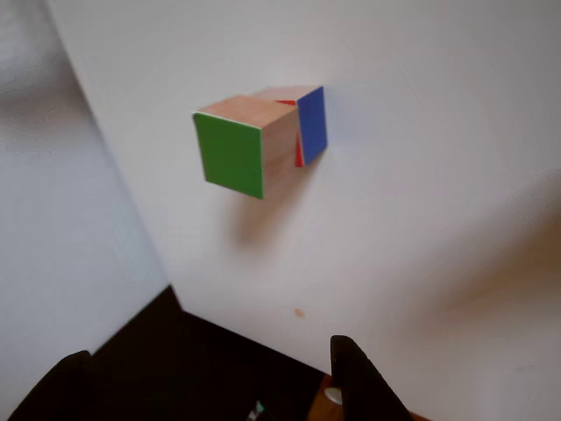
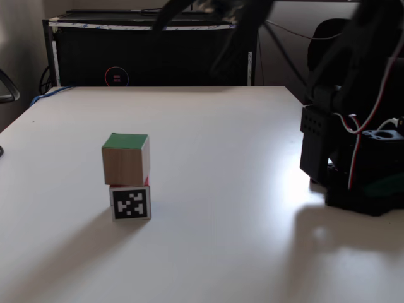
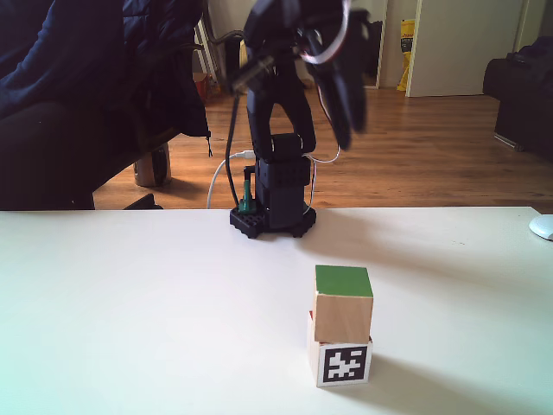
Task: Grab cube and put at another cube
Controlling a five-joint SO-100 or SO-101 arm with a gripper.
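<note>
The cube [image 2: 126,158], with its bright green face on top, rests on another cube [image 2: 130,203], shifted slightly off square. In both fixed views the lower cube's near face carries a black-and-white marker. The other view looks down on the green-faced cube [image 1: 237,149], with the red and blue faces of another cube [image 1: 312,123] showing behind it. My gripper [image 1: 210,386] is open with nothing between its fingers, apart from the stack. It hangs raised and blurred high over the table [image 3: 346,104], well clear of the cube [image 3: 343,303] and the cube under it [image 3: 346,363].
The arm's black base [image 3: 272,207] stands at the white table's far edge [image 3: 130,216], and at the right in a fixed view [image 2: 353,164]. A white object [image 3: 543,226] lies at the table's right edge. A black cabinet [image 2: 145,53] stands behind the table.
</note>
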